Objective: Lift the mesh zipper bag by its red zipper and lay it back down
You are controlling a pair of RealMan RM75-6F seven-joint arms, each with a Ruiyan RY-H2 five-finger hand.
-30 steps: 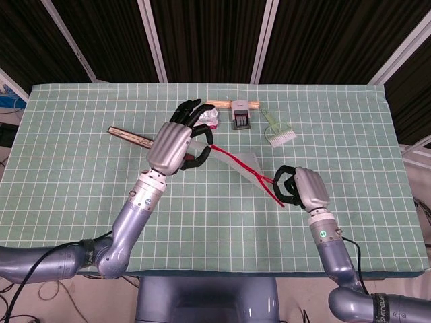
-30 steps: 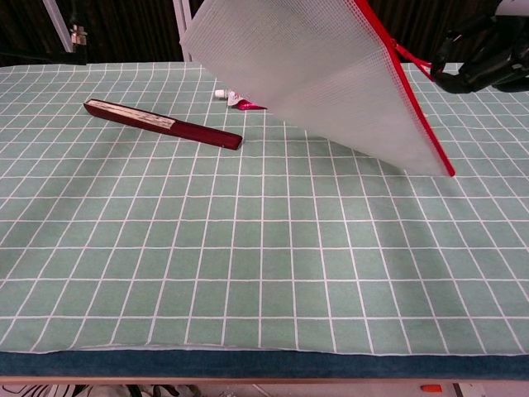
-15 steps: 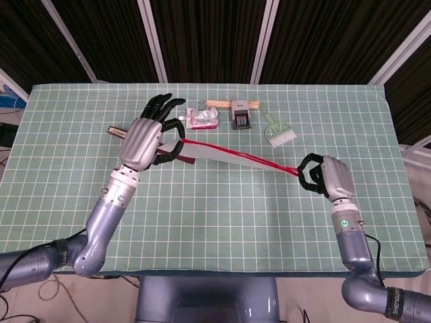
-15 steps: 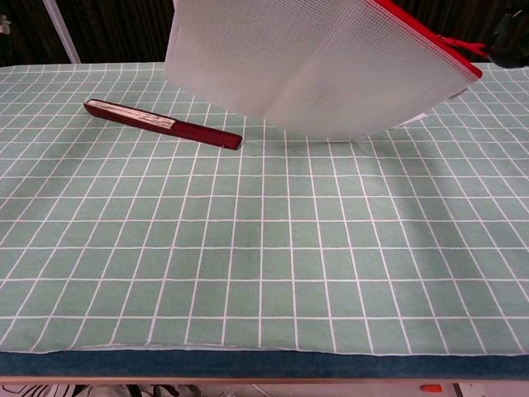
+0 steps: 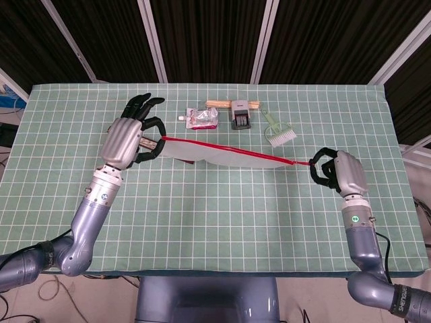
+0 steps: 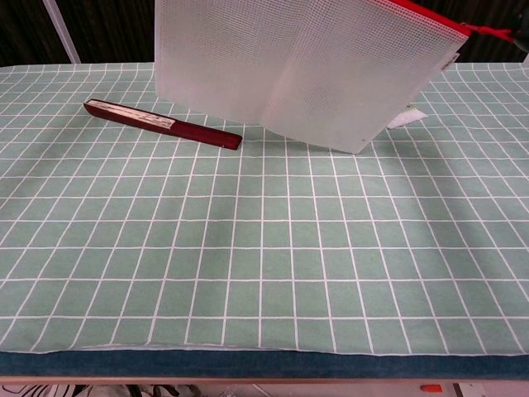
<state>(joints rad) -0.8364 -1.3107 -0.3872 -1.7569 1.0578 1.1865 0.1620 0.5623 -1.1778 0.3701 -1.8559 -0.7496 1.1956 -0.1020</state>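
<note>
Here the left hand (image 5: 129,138), at the left of the head view, grips one end of the red zipper (image 5: 229,149), and the right hand (image 5: 340,173), at the right, pinches the other end. The zipper runs taut between them across the middle of the frame. Below it the mesh zipper bag (image 6: 297,70) hangs clear of the green gridded table (image 6: 264,265), filling the top of the chest view. A dark red flat case (image 6: 161,124) lies at upper left there.
</note>
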